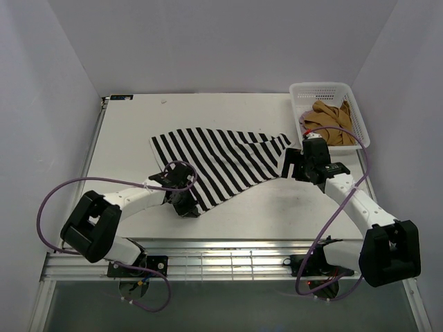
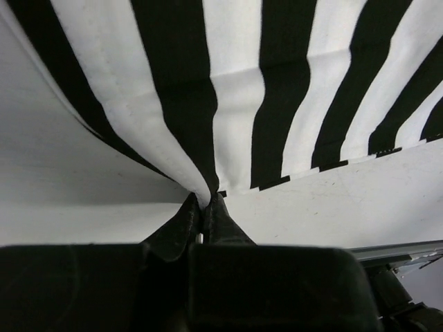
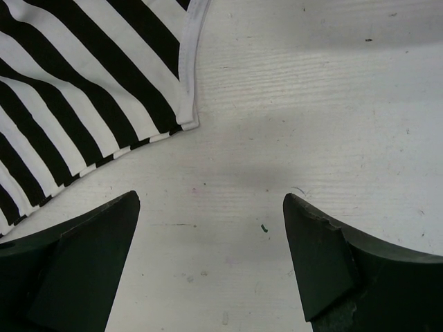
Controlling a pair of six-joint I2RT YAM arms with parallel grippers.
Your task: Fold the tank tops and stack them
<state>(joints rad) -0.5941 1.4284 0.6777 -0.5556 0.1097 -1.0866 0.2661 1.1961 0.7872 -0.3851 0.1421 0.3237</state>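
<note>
Where pale walls (image 1: pixel 208 41) meet, white table (image 1: pixel 124 131) — scuffed — bears striped top (image 1: pixel 221 162).

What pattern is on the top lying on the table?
The tank top has black-and-white stripes, clearest in the top external view.

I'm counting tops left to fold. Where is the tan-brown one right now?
In the top view, the tan-brown tank top lies bunched inside the white mesh basket at the table's far right corner, just beyond the right gripper.

Robot lab: white walls (image 1: pixel 228 41), worktable (image 1: pixel 131 131)
</note>
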